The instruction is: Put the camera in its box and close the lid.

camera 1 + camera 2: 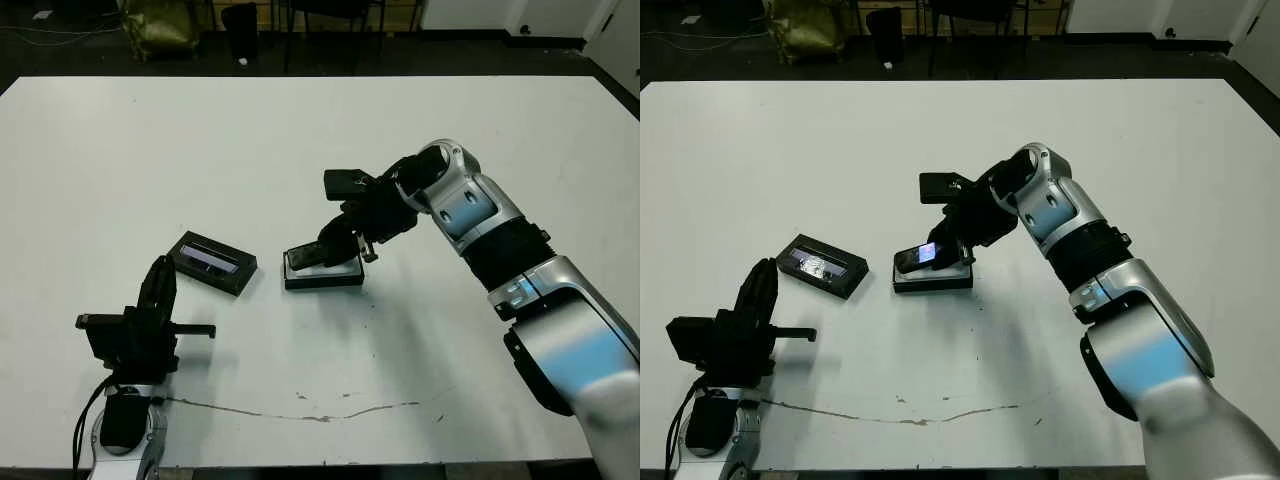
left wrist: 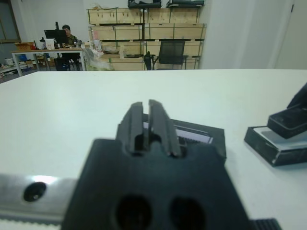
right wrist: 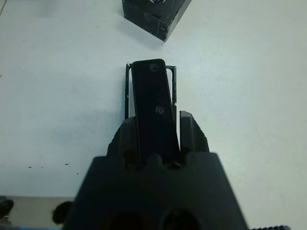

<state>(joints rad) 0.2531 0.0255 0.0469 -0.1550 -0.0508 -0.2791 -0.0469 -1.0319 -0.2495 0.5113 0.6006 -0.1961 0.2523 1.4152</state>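
Observation:
The black camera [image 1: 318, 254] hangs tilted just over the white-lined black box [image 1: 325, 273], its far end low over the box's left part. My right gripper [image 1: 345, 237] is shut on the camera's near end; the right wrist view shows the camera [image 3: 153, 108] between both fingers above the box [image 3: 127, 91]. The lid [image 1: 212, 262], black with a glossy purplish strip, lies flat on the table left of the box. My left gripper [image 1: 158, 285] rests near the table's front left, shut and empty, pointing at the lid [image 2: 199, 136].
A thin dark crack line [image 1: 300, 410] runs along the table near the front edge. Chairs and bags stand on the dark floor beyond the far edge. In the left wrist view, a person [image 2: 67, 33] sits at a desk far behind the table.

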